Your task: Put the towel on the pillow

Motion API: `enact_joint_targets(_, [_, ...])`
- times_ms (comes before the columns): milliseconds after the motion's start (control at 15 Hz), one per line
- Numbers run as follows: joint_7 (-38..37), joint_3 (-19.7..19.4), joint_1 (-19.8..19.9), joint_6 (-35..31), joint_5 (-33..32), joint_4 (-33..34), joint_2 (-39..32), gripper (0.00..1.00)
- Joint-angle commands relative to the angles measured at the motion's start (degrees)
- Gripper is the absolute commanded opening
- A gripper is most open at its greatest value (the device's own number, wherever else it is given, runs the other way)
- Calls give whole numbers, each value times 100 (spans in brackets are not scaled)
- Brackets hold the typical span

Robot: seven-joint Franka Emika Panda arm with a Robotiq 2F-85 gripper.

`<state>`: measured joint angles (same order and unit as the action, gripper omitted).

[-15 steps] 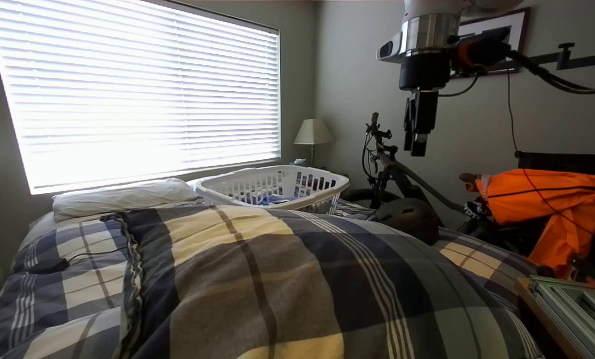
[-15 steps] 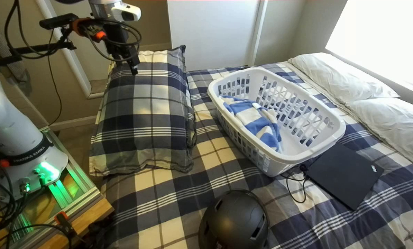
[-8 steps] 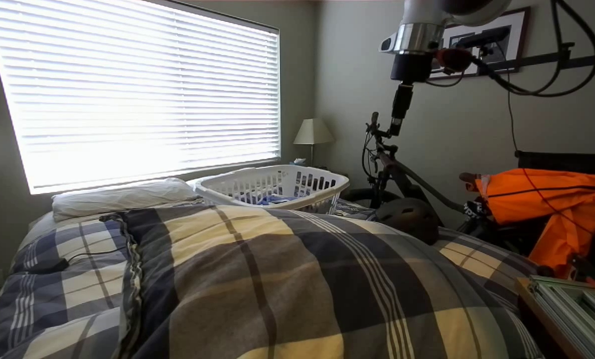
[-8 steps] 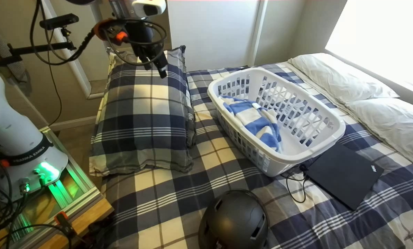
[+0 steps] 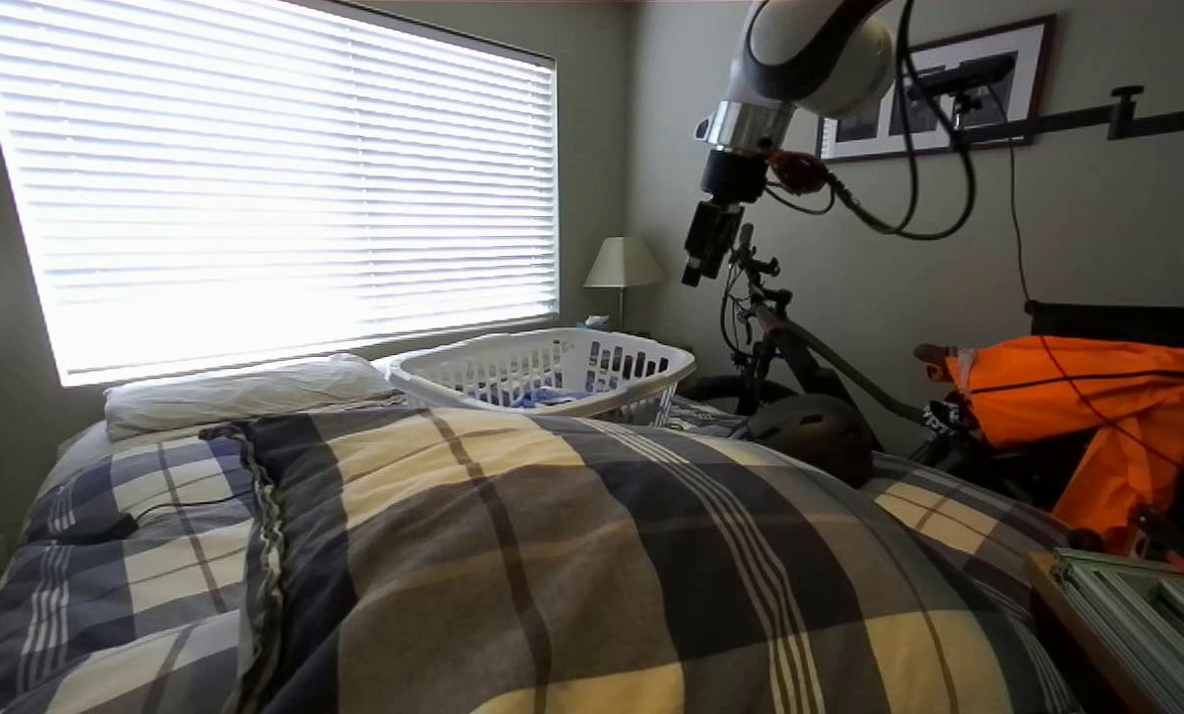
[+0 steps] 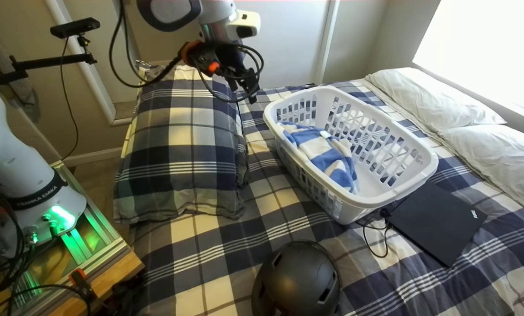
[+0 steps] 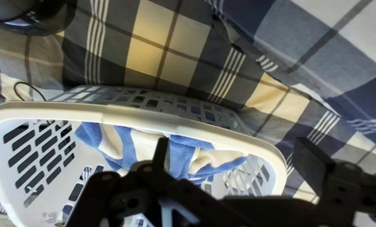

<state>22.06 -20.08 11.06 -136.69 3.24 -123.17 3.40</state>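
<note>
My gripper (image 7: pixel 232 154), wrist view, lower half: jaws apart; in an exterior view: plaid pillow (image 6: pixel 183 147), left; towel (image 6: pixel 322 150) in basket (image 6: pixel 360 200), centre-right

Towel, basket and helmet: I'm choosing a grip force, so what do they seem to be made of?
Towel: soft, matte fabric, likely terry, judging by its fluffy-looking surface and loose folds; fibre unclear.
Basket: probably moulded plastic, smooth with a slight sheen, its walls evenly slotted.
Helmet: apparently hard plastic, dark and smooth, with highlights on its rounded, vented shell.

The hand (image 6: pixel 243 93) has swung toward the white basket (image 6: pixel 305 159)
</note>
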Motion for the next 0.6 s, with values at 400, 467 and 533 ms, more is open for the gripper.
enact_joint_targets(400, [-60, 189, 212, -2, 417, 499, -597, 100])
enact_joint_targets(467, [-61, 187, 213, -2, 419, 501, -598, 100])
enact_joint_targets(533, [-61, 187, 214, -2, 420, 501, -598, 100])
